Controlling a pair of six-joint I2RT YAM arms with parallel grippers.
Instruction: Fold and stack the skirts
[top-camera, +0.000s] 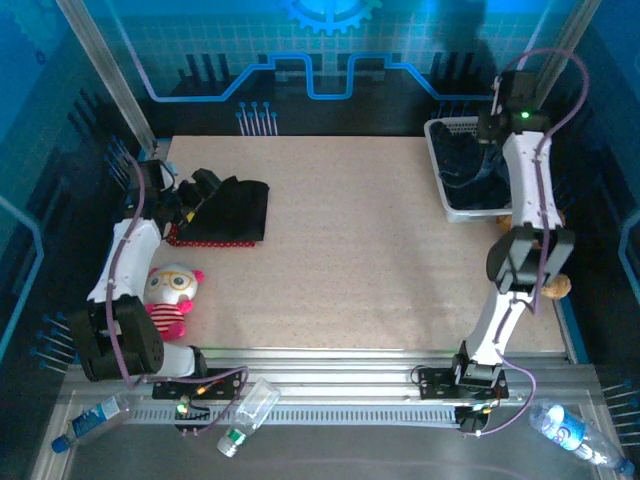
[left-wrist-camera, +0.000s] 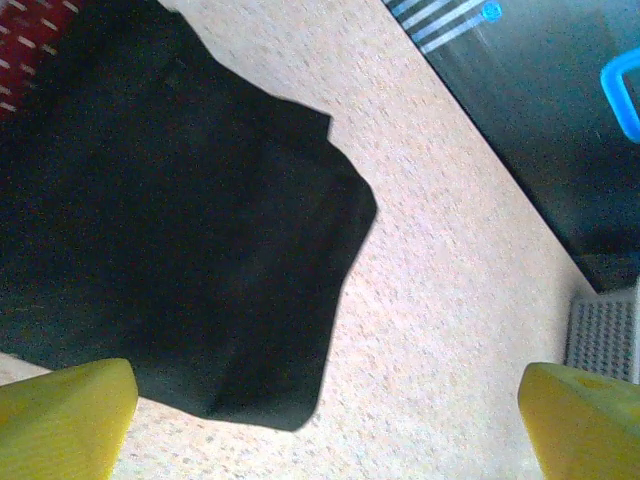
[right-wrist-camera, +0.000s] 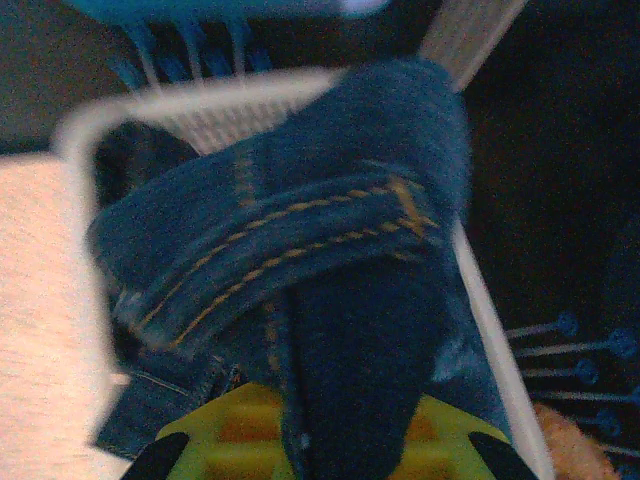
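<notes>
So the speckled desk (top-camera: 350, 270) is the biggest thing here, with the white basket (top-camera: 432, 150) at its far right corner. Inside the basket is a heap of dark blue denim; I can't tell how many pieces. One denim skirt (right-wrist-camera: 300, 230) hangs over the rim, orange stitching showing, a bit blurry. Way off to the left of the basket, across the desk, a black skirt (top-camera: 238, 205) lies folded on a red skirt (top-camera: 215, 241), of which just an edge peeks out. Left of the basket and nearer the arms sits a plush doll (top-camera: 170, 295). A teddy bear (top-camera: 555, 287) is near the basket's near side. The right pincer (right-wrist-camera: 330, 450) is well above the basket, clamped on that denim skirt. The left pincer (left-wrist-camera: 325, 430) is spread wide over the black skirt's edge.
</notes>
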